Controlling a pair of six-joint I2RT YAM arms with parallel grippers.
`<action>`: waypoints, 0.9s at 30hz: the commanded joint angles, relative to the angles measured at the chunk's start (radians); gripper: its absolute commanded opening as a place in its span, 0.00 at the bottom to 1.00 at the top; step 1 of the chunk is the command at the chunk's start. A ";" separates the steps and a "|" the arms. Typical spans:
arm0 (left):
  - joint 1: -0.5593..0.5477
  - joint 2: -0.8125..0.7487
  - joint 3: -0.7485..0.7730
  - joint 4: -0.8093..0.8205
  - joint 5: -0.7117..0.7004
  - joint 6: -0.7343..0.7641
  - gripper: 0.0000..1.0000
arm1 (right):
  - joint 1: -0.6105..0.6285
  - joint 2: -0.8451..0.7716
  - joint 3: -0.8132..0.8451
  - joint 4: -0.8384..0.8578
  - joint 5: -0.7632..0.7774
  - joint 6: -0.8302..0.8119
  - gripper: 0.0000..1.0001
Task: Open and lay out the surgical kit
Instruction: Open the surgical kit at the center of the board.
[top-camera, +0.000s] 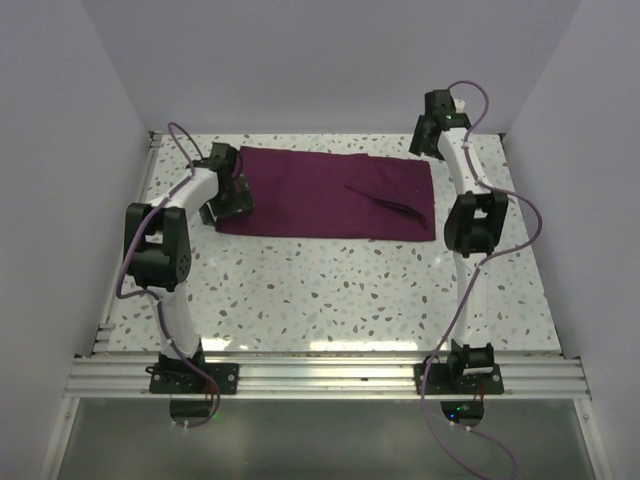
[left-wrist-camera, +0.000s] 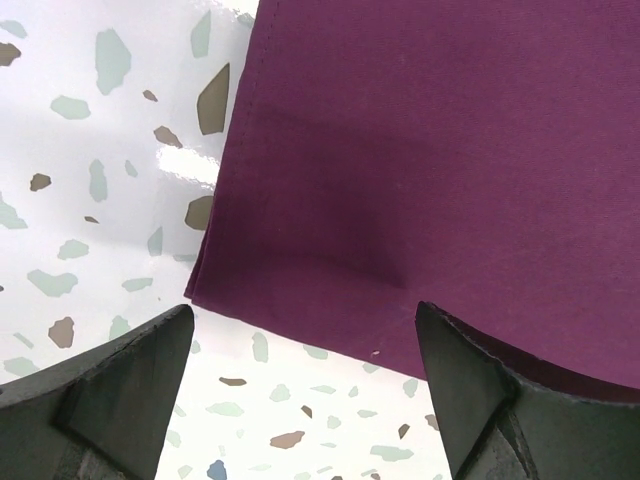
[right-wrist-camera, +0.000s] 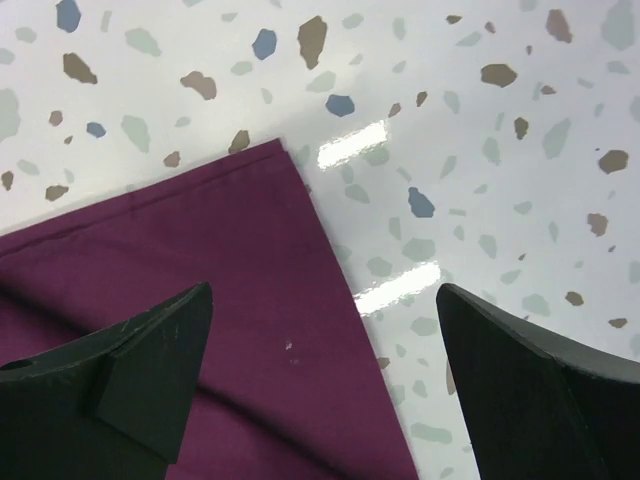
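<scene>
Bases of two arms (top-camera: 180, 300) are bolted on an aluminium rail (top-camera: 330, 378) at the near edge of the table (top-camera: 330, 290), one on the left and one on the right. Each arm carries a thin purple cable. The table top is white with small grey, brown and blue speckles, and its near half is bare.

In the far half lies one cloth wrap (top-camera: 330, 195), the only thing of the kit that shows. It is dark purple, a long rectangle parallel to the far edge, lying flat and folded. On its right half a slanting flap edge makes a dark line. In the wrist views the cloth is plain woven, with a doubled layer along its edges.

There are two grippers, both black. The left gripper (top-camera: 230, 200) hangs over the left end of the wrap. In the left wrist view its jaws (left-wrist-camera: 302, 310) stand wide apart over the wrap's (left-wrist-camera: 420, 150) corner, one finger above the bare table (left-wrist-camera: 90, 150), the other above the cloth, and nothing is between them.

The right gripper (top-camera: 430, 130) hangs near the far right corner of the table, above the wrap's far right corner. Its jaws (right-wrist-camera: 325, 290) are wide apart too, holding nothing: one finger above the cloth (right-wrist-camera: 200, 240), the other above the table (right-wrist-camera: 480, 150).
</scene>
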 joint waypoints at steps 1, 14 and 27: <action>0.001 0.005 0.030 -0.019 -0.020 0.017 0.96 | 0.016 -0.107 -0.044 0.064 -0.119 0.013 0.98; -0.001 -0.031 -0.057 0.025 0.003 -0.012 0.96 | 0.210 -0.103 -0.110 0.171 -0.523 -0.029 0.96; -0.001 -0.115 -0.186 0.054 -0.014 0.005 0.96 | 0.294 0.058 0.008 0.082 -0.324 -0.021 0.85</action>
